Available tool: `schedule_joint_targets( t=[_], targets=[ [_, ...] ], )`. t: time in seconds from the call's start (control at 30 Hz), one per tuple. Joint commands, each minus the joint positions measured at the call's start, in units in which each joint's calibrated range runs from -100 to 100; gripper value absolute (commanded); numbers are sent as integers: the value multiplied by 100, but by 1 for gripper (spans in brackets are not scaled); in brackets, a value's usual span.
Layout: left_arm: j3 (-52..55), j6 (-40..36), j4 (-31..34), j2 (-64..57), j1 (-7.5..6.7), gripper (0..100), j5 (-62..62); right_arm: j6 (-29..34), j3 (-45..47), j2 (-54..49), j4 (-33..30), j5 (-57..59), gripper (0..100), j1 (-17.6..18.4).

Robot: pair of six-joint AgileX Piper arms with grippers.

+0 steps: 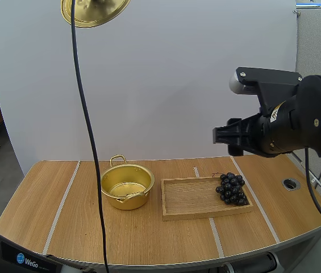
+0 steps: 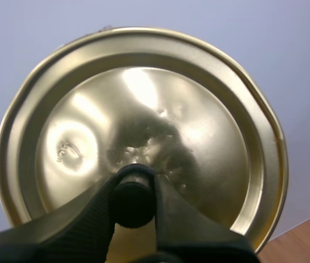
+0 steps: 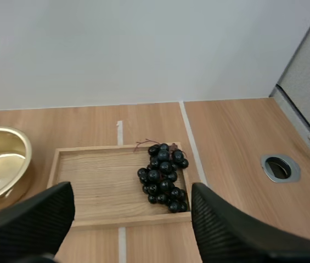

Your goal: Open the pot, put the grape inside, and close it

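Left gripper [image 2: 134, 207] pinched the lid [image 2: 144, 104] by its knob [image 2: 134, 189]. Right gripper [image 3: 133, 216] hung wide open over the tray [image 3: 97, 183]; grapes [image 3: 163, 178] lay at its 3 o'clock end.

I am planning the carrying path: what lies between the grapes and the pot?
Between the grapes and the pot lie only the bare floor of the wooden tray and a narrow strip of table, as the high view shows.

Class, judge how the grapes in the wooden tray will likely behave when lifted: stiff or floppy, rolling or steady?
The grapes probably flex: many small berries on thin stems. A lumpy cluster lying on the tray, they seem unlikely to roll. Rounded glossy berries may slip from a pinch.
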Motion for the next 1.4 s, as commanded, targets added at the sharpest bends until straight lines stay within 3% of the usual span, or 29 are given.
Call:
schedule_joint_targets(
  t=[0.0,0.6,0.73,0.83,1.07,1.2,1.37],
  targets=[
    [-39,-58,83,-50,-14,0,0,115,-57,410,-159,-5,100,-19],
    [-39,-58,83,-50,-14,0,0,250,-575,3461,-159,-759,100,-25],
    [-39,-58,83,-50,-14,0,0,250,-817,3950,-159,-854,100,-196],
    [-39,-58,83,-50,-14,0,0,-13,-935,4309,-4,-927,100,-449],
    [-39,-58,83,-50,-14,0,0,-1276,-980,5005,1245,-1105,100,-1067],
    [-39,-58,83,-50,-14,0,0,-1703,-996,5332,1529,-1015,100,-1185],
    [-39,-58,83,-50,-14,0,0,-1724,-996,5616,1519,-1060,100,-1185]
  ],
)
